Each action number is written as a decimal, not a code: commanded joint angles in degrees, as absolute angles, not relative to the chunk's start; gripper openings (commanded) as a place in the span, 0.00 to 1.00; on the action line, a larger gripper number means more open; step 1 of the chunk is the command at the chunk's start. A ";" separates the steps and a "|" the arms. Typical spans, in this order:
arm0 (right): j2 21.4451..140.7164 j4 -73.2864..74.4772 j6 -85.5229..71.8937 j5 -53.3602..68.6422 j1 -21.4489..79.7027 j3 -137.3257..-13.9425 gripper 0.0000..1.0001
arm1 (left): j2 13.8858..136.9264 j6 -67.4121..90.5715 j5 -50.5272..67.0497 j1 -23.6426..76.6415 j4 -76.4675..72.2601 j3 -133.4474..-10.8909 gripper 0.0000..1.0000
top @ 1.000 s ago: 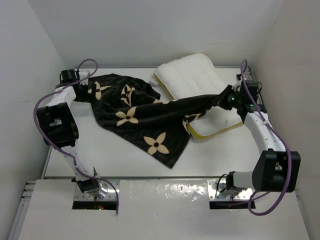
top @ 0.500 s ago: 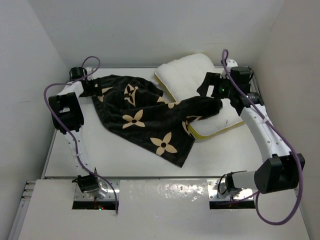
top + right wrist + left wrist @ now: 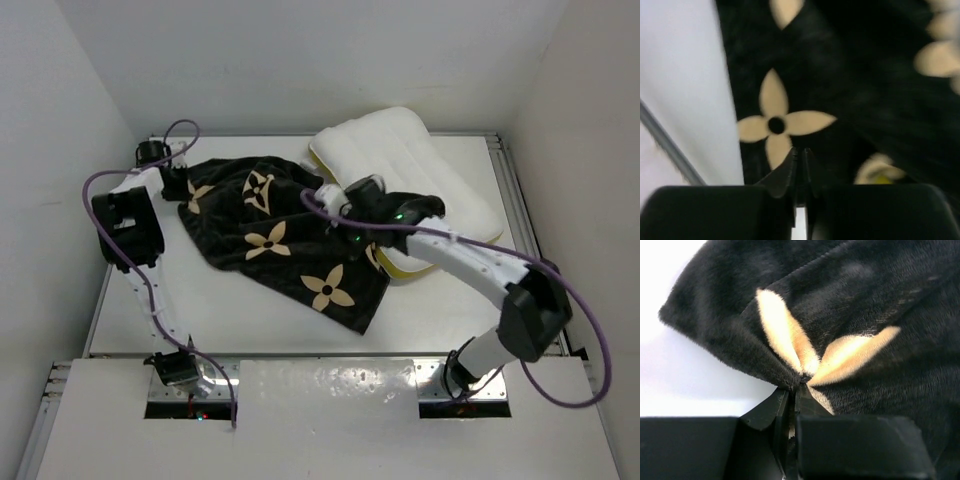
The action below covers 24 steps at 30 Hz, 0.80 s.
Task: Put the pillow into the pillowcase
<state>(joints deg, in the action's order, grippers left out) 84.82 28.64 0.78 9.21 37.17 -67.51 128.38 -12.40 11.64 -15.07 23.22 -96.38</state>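
The black pillowcase (image 3: 270,240) with tan flowers lies spread across the table's left and middle. Its right end is draped over the near left corner of the white pillow (image 3: 400,150). The pillow's yellow trim (image 3: 405,270) shows below that end. My left gripper (image 3: 176,182) is at the pillowcase's far left corner and is shut on a pinch of its fabric (image 3: 790,375). My right gripper (image 3: 338,212) reaches over the pillowcase's middle. In the blurred right wrist view its jaws (image 3: 799,151) stand together above a flower (image 3: 776,125), and no fabric shows bunched between them.
White walls close in the table (image 3: 250,320) at the back, left and right. A metal rail (image 3: 505,180) runs along the right edge. The right arm's elbow (image 3: 530,310) sits over the near right of the table, and purple cables loop off both arms.
My left gripper has shut on the pillowcase's left corner. My right gripper let go of the case's right end, swung left to the middle and brought its jaws together. That end now rests on the pillow.
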 commanded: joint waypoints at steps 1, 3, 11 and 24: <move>89.20 31.31 3.61 8.97 42.88 -64.10 0.00 | 118.16 -15.37 13.62 -20.03 26.45 -90.10 0.00; 90.17 29.19 3.34 6.95 47.27 -61.71 0.32 | 113.24 -17.48 14.76 -21.79 27.51 -86.42 0.00; 91.84 20.75 -2.55 3.43 54.39 -48.53 0.81 | 100.56 -22.23 13.89 -24.43 31.90 -76.91 0.00; 91.70 15.55 -5.37 -5.09 55.46 -46.93 0.00 | 86.76 -28.90 10.47 -30.85 43.41 -79.70 0.00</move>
